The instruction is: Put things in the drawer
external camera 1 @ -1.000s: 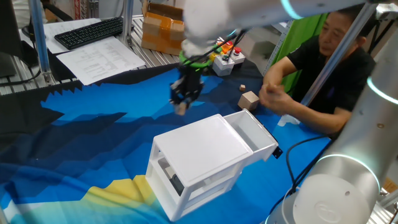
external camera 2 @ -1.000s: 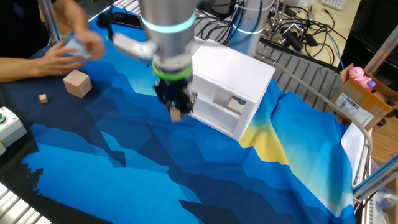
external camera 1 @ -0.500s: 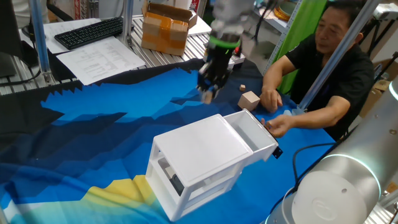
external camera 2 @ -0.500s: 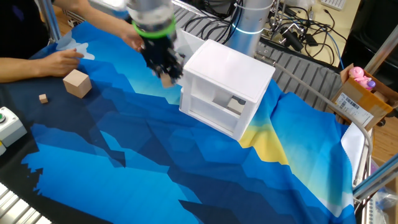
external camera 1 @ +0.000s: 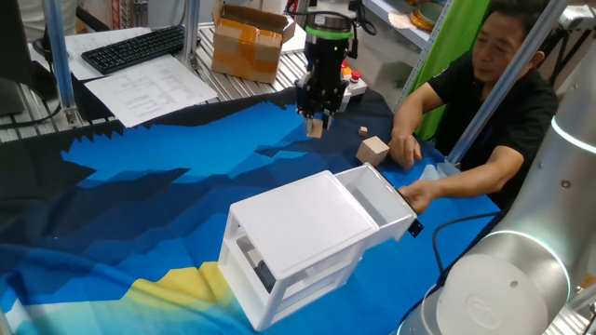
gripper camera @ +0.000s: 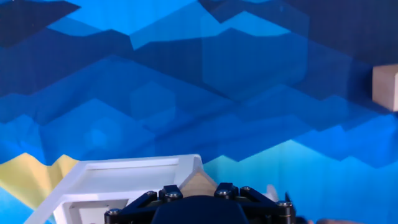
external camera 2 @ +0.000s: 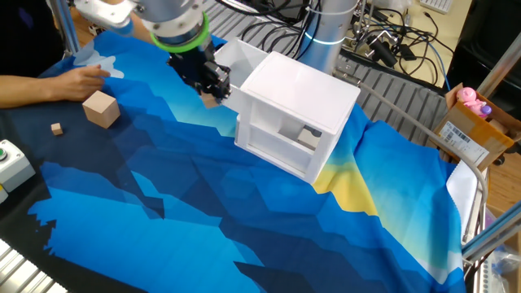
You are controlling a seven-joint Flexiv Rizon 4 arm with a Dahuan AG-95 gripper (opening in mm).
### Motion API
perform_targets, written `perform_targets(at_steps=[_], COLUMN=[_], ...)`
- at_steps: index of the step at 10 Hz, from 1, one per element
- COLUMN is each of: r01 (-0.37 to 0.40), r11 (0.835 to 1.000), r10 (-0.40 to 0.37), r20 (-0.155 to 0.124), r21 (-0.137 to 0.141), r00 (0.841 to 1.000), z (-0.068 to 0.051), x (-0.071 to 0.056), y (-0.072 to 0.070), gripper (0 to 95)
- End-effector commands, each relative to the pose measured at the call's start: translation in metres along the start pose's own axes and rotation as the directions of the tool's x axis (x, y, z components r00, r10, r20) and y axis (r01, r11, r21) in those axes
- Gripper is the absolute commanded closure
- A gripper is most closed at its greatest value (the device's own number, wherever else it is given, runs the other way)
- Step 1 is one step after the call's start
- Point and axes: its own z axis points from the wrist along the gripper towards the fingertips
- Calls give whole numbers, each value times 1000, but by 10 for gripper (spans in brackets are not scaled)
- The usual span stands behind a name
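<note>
My gripper (external camera 1: 315, 113) is shut on a small light-tan wooden cube (external camera 1: 316, 128) and holds it above the blue cloth, beyond the white cabinet (external camera 1: 298, 233). In the other fixed view the gripper (external camera 2: 209, 85) with the cube (external camera 2: 212, 99) hangs just left of the pulled-out upper drawer (external camera 2: 236, 55). In the hand view the cube (gripper camera: 198, 180) shows between the fingers, by the corner of the white cabinet (gripper camera: 124, 177). The drawer (external camera 1: 377, 194) is open. A second small cube (external camera 1: 363, 131) lies on the cloth, also in the other fixed view (external camera 2: 56, 129).
A larger tan wooden block (external camera 1: 373, 149) stands near the person's hands (external camera 1: 407, 149); it shows in the other views (external camera 2: 101, 108) (gripper camera: 385, 87). One hand (external camera 1: 421, 194) is by the drawer's end. A button box (external camera 1: 340, 88) and cardboard box (external camera 1: 247, 42) sit behind.
My gripper has carried the cube from beside the cabinet's front up and across toward the open drawer's side. The person's hand has moved to the drawer's end.
</note>
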Motion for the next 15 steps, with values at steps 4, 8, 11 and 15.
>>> perform_targets(at_steps=[4, 8, 11, 15], r01=[-7, -12, -6, -39], r11=[999, 999, 999, 999], r10=[8, 13, 7, 39], r20=[-19, -18, -18, 9], r21=[52, 49, 51, 31], r00=[1000, 1000, 1000, 999], z=[8, 15, 15, 6], x=[12, 10, 11, 4], y=[15, 29, 29, 19], gripper=[950, 950, 950, 950])
